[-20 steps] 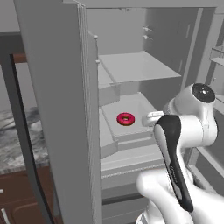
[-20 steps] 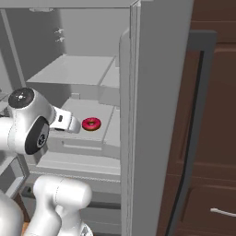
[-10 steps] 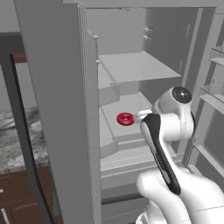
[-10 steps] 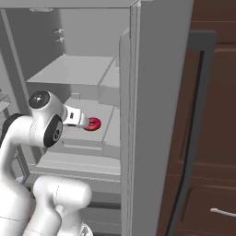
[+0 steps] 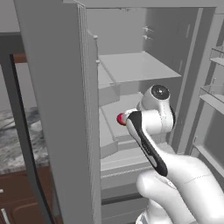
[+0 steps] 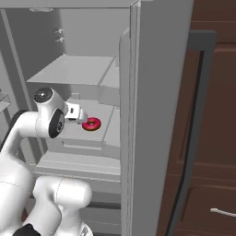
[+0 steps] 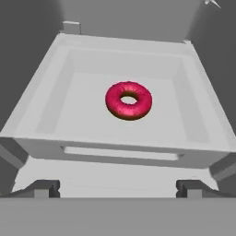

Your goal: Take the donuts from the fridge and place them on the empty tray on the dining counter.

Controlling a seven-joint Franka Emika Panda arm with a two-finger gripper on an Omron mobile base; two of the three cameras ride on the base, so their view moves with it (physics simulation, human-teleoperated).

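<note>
— Where is the red-frosted donut [image 7: 128,100] seen?
— Inside the open fridge [image 6: 156,115], flat in a white shelf bin [image 7: 193,78].
— And the end effector [image 7: 117,188]?
— Held spread apart, just short of the donut, nothing gripped.

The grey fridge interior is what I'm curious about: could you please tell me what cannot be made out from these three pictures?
- The red-frosted ring donut: in the left base view the white arm covers most of it, leaving a red sliver.
- The grey fridge: its lower drawers lie behind the robot's body in both base views.
- The two-finger gripper: the hand view shows its open tips near the bottom edge; whether they have reached the white shelf bin is unclear.
</note>
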